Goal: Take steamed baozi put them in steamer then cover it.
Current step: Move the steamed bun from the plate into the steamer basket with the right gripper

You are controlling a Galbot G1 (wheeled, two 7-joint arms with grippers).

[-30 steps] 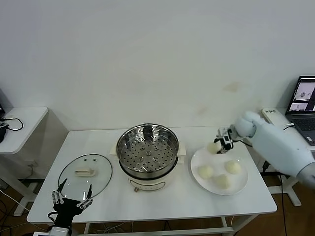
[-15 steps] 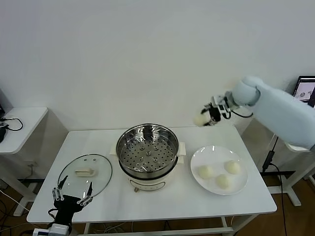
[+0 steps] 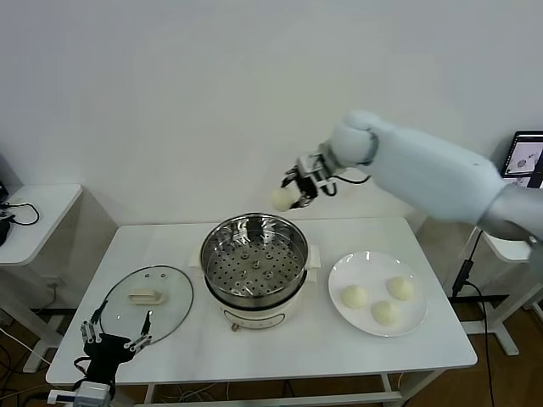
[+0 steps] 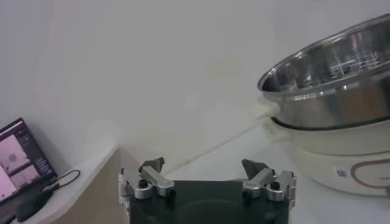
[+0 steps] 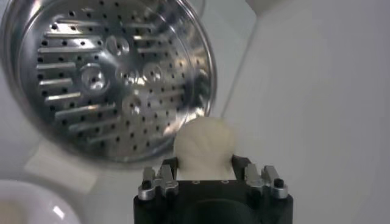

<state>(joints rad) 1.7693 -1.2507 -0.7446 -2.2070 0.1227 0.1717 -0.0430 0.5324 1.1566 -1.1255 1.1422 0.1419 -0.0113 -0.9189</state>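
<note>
My right gripper [image 3: 293,193] is shut on a cream-white baozi [image 3: 283,199] [image 5: 204,148] and holds it in the air just behind the far rim of the steamer [image 3: 254,264]. The steamer's perforated tray [image 5: 103,79] has nothing on it. Three more baozi [image 3: 354,297] lie on the white plate [image 3: 338,273] to the steamer's right. The glass cover [image 3: 146,302] with its cream handle lies flat on the table to the steamer's left. My left gripper [image 3: 114,334] [image 4: 203,173] stands open at the table's front left edge, near the cover, with nothing between its fingers.
The white table [image 3: 280,348] carries everything. A small side table [image 3: 38,216] with a cable stands at the far left. A laptop [image 3: 526,165] sits at the far right. A white wall rises behind the table.
My right arm has lifted one baozi off the plate and swung it left and up, from over the plate to just behind the steamer. The left gripper has shifted slightly at the table's edge.
</note>
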